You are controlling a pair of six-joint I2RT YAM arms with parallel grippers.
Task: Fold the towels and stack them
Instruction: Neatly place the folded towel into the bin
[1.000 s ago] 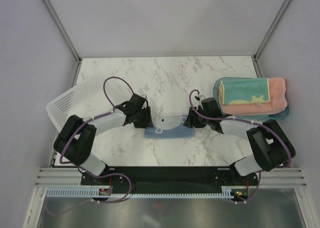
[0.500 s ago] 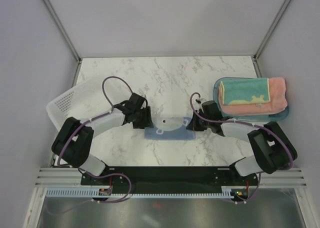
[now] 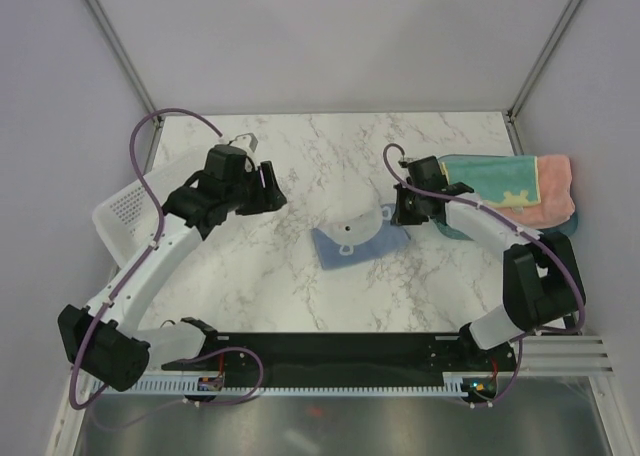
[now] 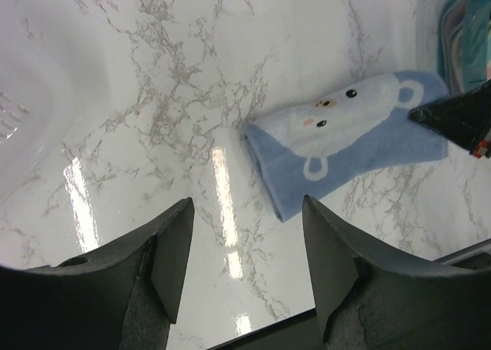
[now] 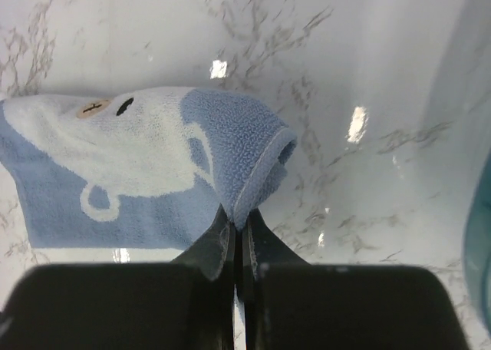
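One small blue-grey terry towel (image 3: 348, 244), pinched in our right end effector (image 5: 238, 223), points toward the teal plastic tray (image 5: 479, 242); left end effector (image 4: 245, 204) wide.

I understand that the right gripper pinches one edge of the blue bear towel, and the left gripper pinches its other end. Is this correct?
Not quite. The right gripper does pinch an edge of the blue bear towel, but the left gripper pinches nothing. Its jaws stand open above the marble table, apart from the towel. The left wrist view shows this.
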